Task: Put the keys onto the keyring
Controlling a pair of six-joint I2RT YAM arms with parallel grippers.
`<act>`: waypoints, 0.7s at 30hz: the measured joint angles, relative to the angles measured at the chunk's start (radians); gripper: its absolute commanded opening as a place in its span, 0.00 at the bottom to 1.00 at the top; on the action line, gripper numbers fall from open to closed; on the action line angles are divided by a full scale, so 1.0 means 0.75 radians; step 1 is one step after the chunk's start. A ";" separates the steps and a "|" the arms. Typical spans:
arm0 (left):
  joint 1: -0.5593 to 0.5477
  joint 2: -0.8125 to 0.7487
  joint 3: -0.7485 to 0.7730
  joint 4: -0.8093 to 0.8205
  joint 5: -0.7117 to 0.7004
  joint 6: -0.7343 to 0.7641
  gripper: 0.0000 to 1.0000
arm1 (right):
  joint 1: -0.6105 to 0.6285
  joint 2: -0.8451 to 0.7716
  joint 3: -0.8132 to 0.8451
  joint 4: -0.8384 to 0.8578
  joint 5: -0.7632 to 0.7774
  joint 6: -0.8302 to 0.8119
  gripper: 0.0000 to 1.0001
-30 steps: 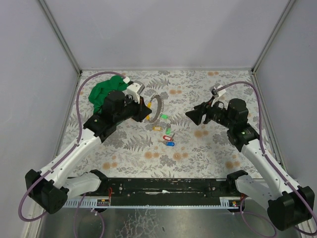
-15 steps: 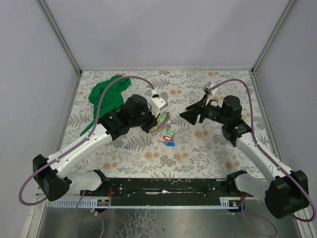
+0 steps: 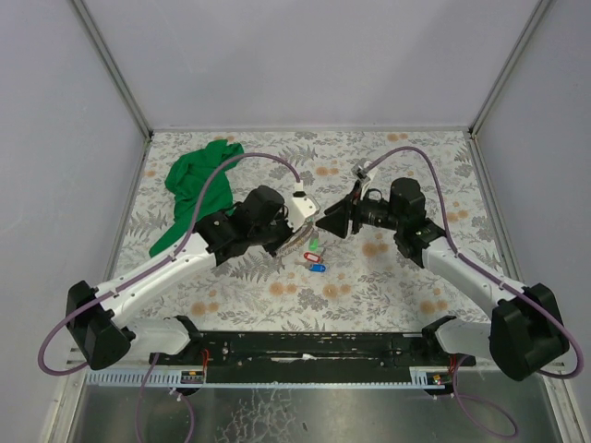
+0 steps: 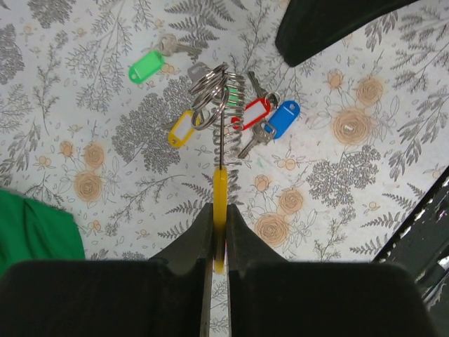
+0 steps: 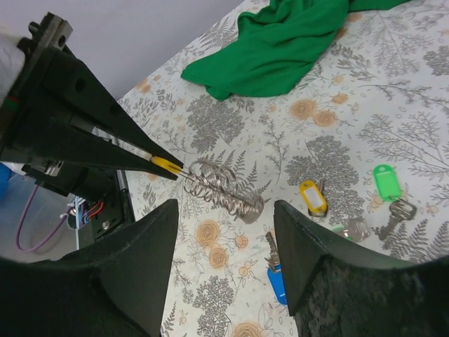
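Overhead camera looks down from behind; both close wrist cameras share the keyring (image 4: 236,105).

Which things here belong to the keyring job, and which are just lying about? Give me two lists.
Job: keyring, gripped by its yellow tab in the shut left gripper; green-tagged key; yellow-tagged key; red-tagged key; blue-tagged key; open right gripper.
Lying about: green cloth; floral table cover.
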 measured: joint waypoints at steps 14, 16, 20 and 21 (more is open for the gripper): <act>-0.006 -0.005 -0.083 -0.004 0.065 0.024 0.00 | 0.125 0.200 0.122 0.000 -0.030 -0.001 0.61; -0.006 -0.011 -0.093 -0.003 0.065 0.024 0.00 | 0.136 0.218 0.145 -0.023 -0.022 -0.005 0.60; -0.006 -0.041 -0.106 0.005 0.065 0.025 0.00 | 0.157 0.263 0.229 -0.153 0.018 -0.039 0.59; -0.006 -0.050 -0.111 0.009 0.065 0.026 0.00 | 0.161 0.276 0.250 -0.185 0.035 -0.050 0.59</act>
